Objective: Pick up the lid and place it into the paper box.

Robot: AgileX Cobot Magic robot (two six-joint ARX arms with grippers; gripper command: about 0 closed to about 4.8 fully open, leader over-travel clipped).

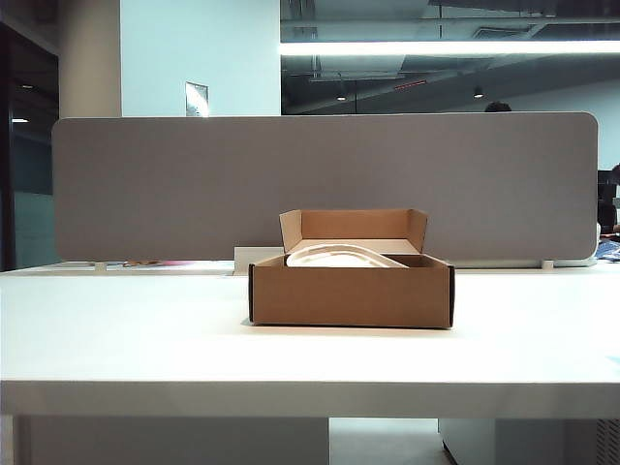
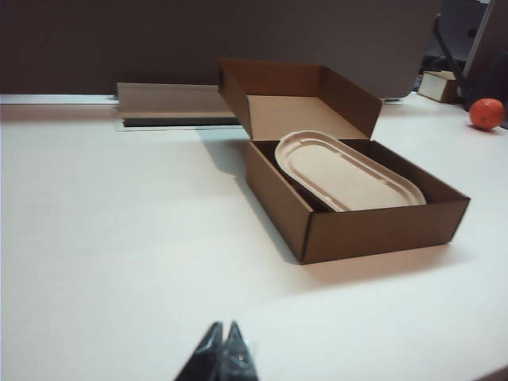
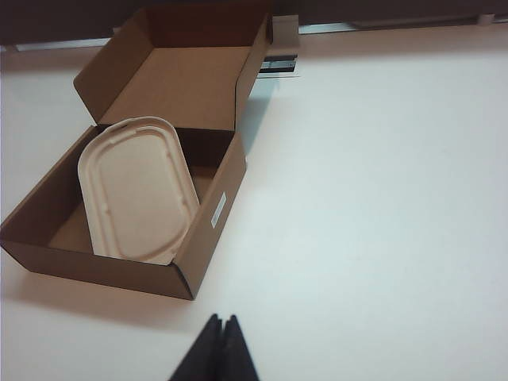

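Observation:
The off-white lid (image 1: 341, 256) (image 2: 349, 171) (image 3: 139, 190) lies tilted inside the brown paper box (image 1: 351, 295) (image 2: 373, 230) (image 3: 202, 230), one end propped on the box's wall. The box stands mid-table with its rear flap up. Neither arm shows in the exterior view. My left gripper (image 2: 223, 327) is shut and empty, held back from the box over bare table. My right gripper (image 3: 221, 319) is shut too, with nothing in it, clear of the box's near corner.
A grey partition (image 1: 320, 184) runs along the table's far edge. A small white block (image 1: 257, 260) sits behind the box. An orange ball (image 2: 486, 113) and a small carton (image 2: 439, 84) lie far off to one side.

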